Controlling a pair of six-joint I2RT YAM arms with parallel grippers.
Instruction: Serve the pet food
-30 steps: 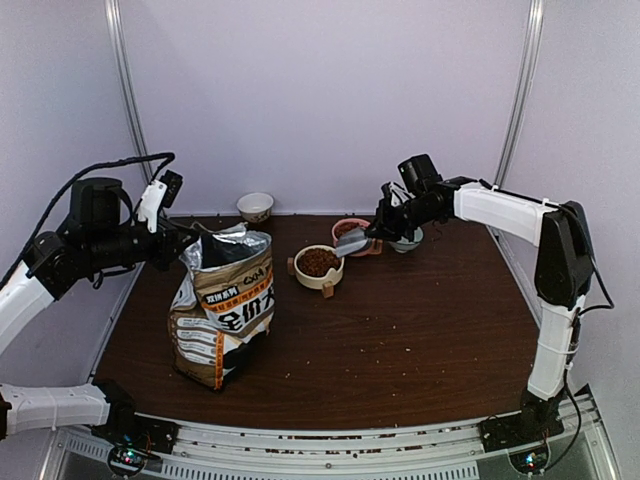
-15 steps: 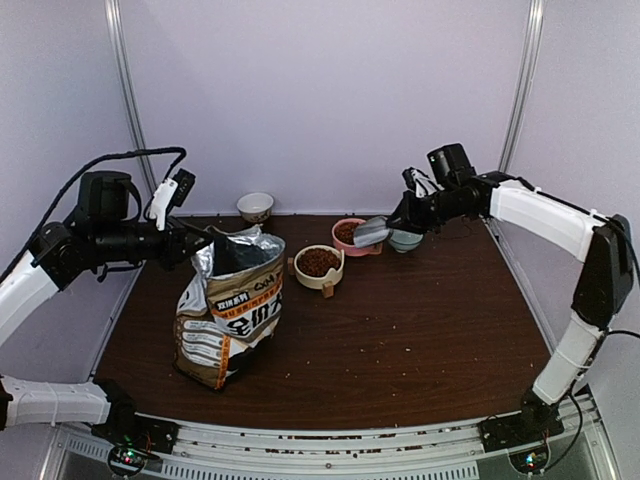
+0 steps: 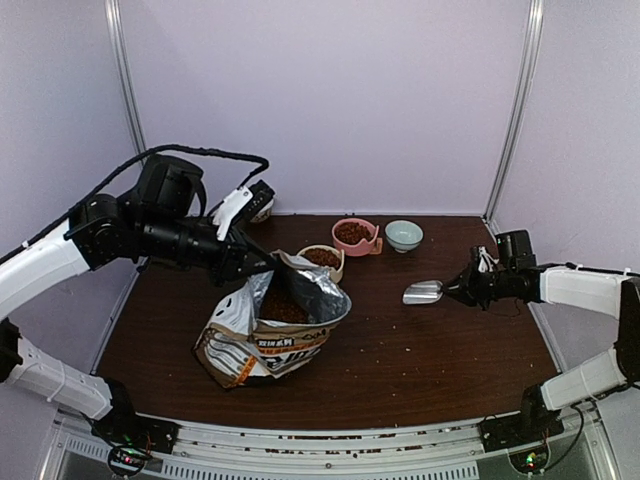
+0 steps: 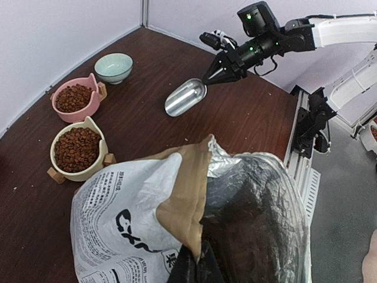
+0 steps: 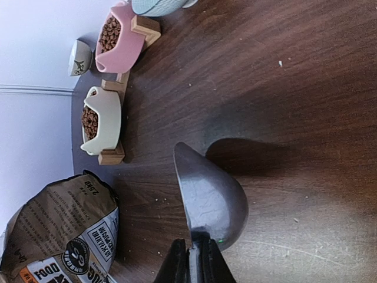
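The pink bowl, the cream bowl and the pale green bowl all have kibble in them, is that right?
Not quite. The pink bowl and the cream bowl hold kibble, but the pale green bowl is empty, as the left wrist view shows.

- Cut off at the right wrist view's top edge: teal bowl (image 5: 159, 5).
- Mostly unseen behind the left arm (image 3: 110, 235) from above: small white bowl (image 3: 265, 210).
- Buried in the bag (image 4: 129, 218) mouth, tips unseen: left gripper (image 4: 189, 266).
- Lost between the right gripper (image 5: 194, 258) fingers: scoop (image 5: 209, 197) handle.
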